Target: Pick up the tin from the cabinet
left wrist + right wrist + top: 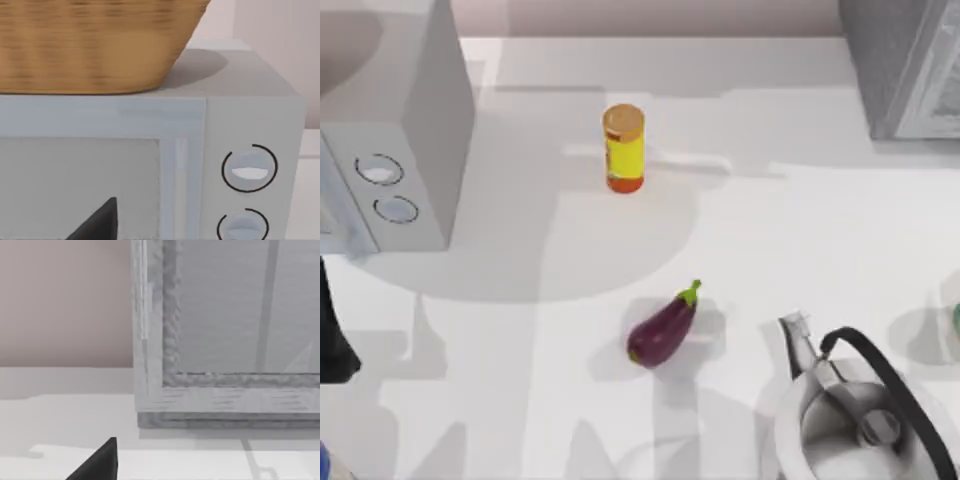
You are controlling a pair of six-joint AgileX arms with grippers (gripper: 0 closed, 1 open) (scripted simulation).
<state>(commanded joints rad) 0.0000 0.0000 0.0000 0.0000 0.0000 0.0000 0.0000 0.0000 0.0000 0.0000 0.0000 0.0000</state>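
Nearest the camera in the top view, a metal kettle [850, 420] with a black handle stood on the white counter [520, 330], and a purple eggplant [663, 330] lay just beyond it toward the tin. Farther back, past the eggplant, the tin [623, 148] stood on the open counter, well apart from everything else; it was not inside the grey cabinet [900, 65], which rose at the far right of the tin. A microwave [390, 150] sat to the far left of the tin, with a wicker basket [90, 45] on top of it in the left wrist view.

The tin stood upright, long axis vertical, golden lid up. Judged from its look, it was a stiff, light cylinder with smooth, possibly slippery yellow walls; a side pinch across the mid-body seemed the safest hold.

Whether either end effector was open or closed could not be told; neither held anything visible. The left arm sat at the counter's left edge.
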